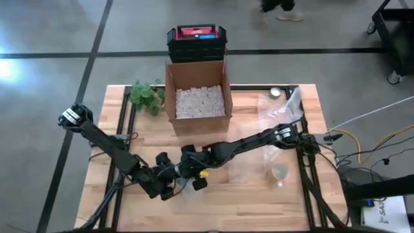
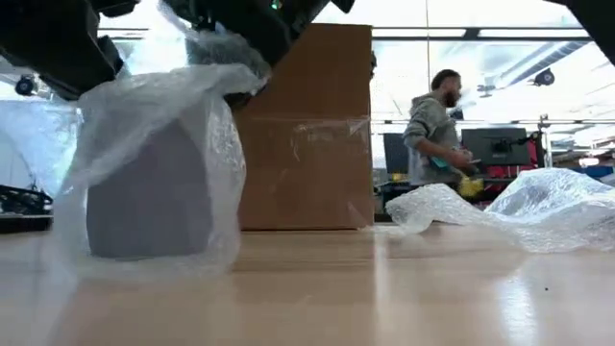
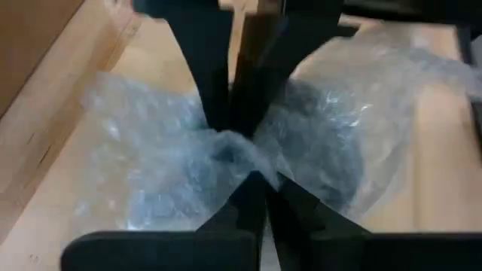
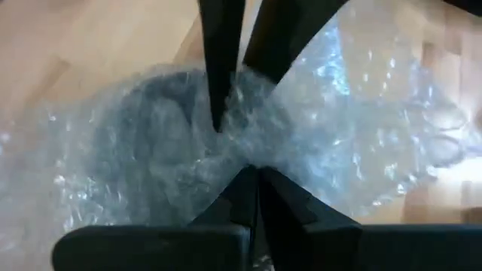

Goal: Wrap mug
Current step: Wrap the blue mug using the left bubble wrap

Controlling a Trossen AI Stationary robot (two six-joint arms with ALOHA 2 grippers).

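Observation:
A grey mug (image 2: 149,197) stands upright with its base on the table, draped in clear bubble wrap (image 2: 207,125). The wrap is drawn up into a bunch (image 2: 226,48) over the mug's top. My left gripper (image 3: 263,179) and my right gripper (image 4: 252,172) meet there tip to tip, both shut on the wrap. In the high view the two grippers (image 1: 176,180) (image 1: 192,169) sit near the table's front middle and hide the mug. My left gripper pinches the gathered bubble wrap (image 3: 233,150) over the mug between its two fingers, several layers bunched. The wrap spreads down round the mug, which rests on the table. My right gripper pinches the same bunch of wrap (image 4: 239,147) from the opposite side, just beside the left fingers (image 4: 218,83). The wrap below it hangs over the mug.
A cardboard box (image 1: 197,97) of white packing pieces stands at the far middle, with a plant (image 1: 145,96) to its left and a black and red case (image 1: 196,39) behind. Loose bubble wrap (image 1: 284,110) and a second cup (image 1: 279,172) lie at right. A person (image 2: 437,125) stands beyond the table.

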